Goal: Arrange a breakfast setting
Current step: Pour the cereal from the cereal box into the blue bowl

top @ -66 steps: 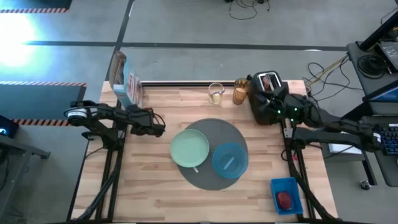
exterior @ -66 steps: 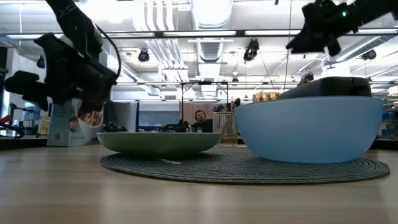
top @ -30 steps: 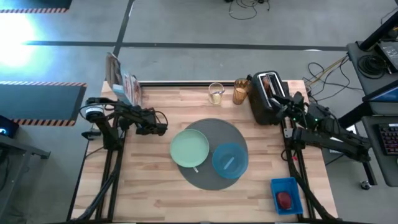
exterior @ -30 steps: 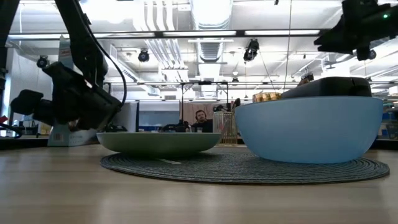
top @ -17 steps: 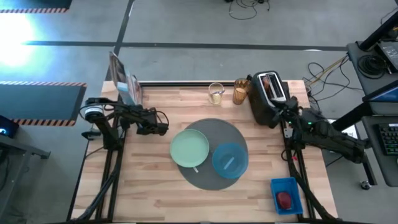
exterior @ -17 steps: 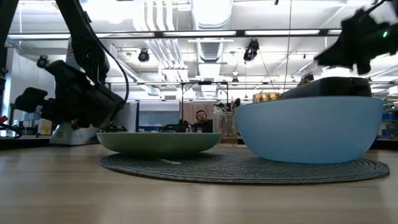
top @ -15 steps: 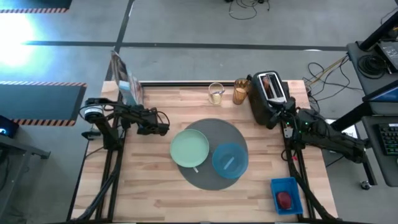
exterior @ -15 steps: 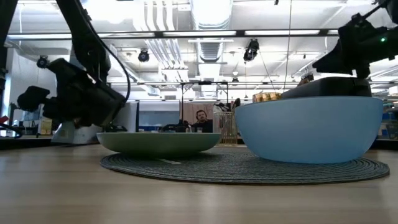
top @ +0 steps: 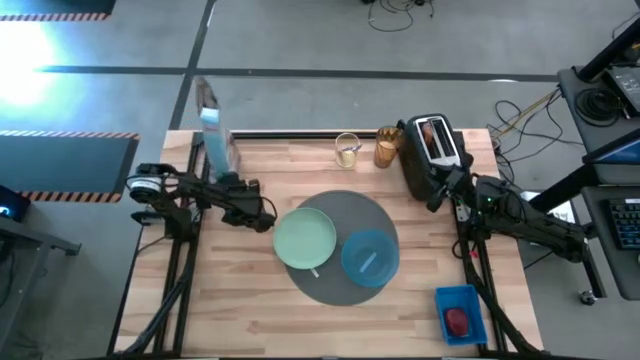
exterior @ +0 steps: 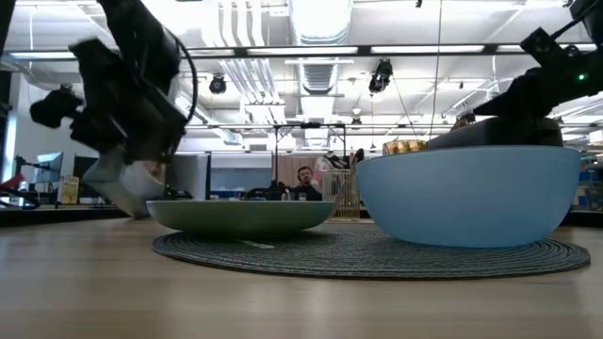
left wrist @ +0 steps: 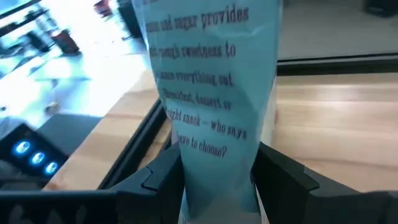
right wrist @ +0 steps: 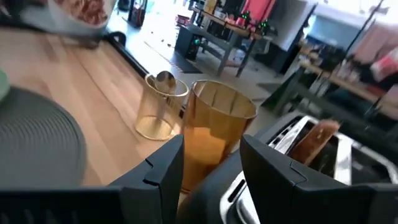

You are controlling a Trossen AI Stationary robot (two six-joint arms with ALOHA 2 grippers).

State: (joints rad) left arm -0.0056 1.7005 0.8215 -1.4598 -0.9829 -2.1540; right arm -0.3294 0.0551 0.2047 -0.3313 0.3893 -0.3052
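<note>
On my table a round dark-grey woven mat (top: pixel 340 245) carries a pale green plate (top: pixel 305 239) and a blue bowl (top: pixel 370 257) (close together, both upright). My amber glass (top: pixel 387 148) stands beside the toaster's brown toast slice (top: pixel 434 135).

Two dark fingers (right wrist: pixel 168 168) of the right gripper (right wrist: pixel 211 171) stood apart, and an amber glass (right wrist: pixel 214 127) showed in the gap between them, but nothing could be seen to touch it. Just beside it stood a clear glass (right wrist: pixel 158 106) with a spoon (right wrist: pixel 165 79) in it, both on the wooden table (right wrist: pixel 74 81), and a bit of the round dark-grey mat (right wrist: pixel 37 137) lay near them. A brown toast slice (right wrist: pixel 314 140) stuck up out of a dark toaster (right wrist: pixel 348 168), and blurry desks and stuff filled the room behind.
</note>
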